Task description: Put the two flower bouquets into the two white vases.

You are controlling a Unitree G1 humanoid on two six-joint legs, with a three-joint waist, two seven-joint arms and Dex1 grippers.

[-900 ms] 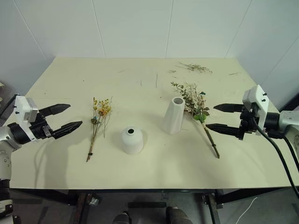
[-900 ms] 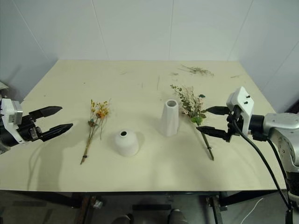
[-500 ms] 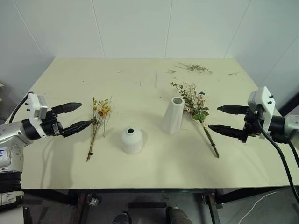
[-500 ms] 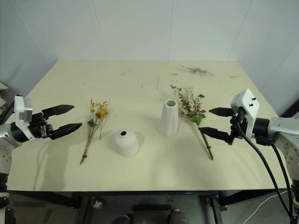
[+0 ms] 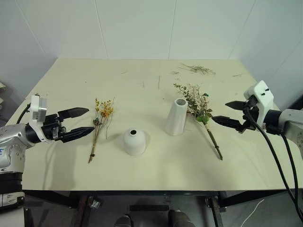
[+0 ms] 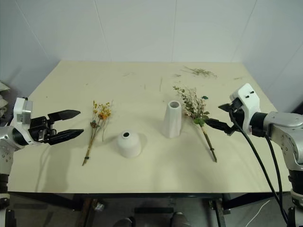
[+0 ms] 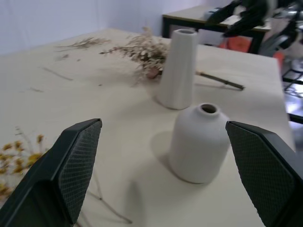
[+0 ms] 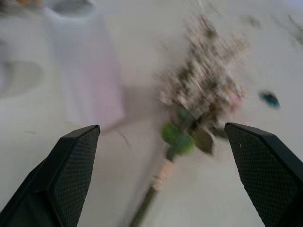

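Bouquets not yet picked up; both vases stand empty.
Left gripper [image 5: 81, 123] and right gripper [image 5: 226, 112] are spread wide, unladen; stems must next be straddled, then clasped.

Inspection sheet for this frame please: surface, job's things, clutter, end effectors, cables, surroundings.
Surface: cream table.
Job's things: small yellow-orange bouquet and large leafy bouquet lie flat; tall cone vase and squat vase stand upright and hold no flowers.
Clutter: loose dried twigs near the far edge.
End effectors: left end effector open beside the small bouquet; right end effector open by the large bouquet's stem.
Cables: black cable on the right arm.
Surroundings: white walls.
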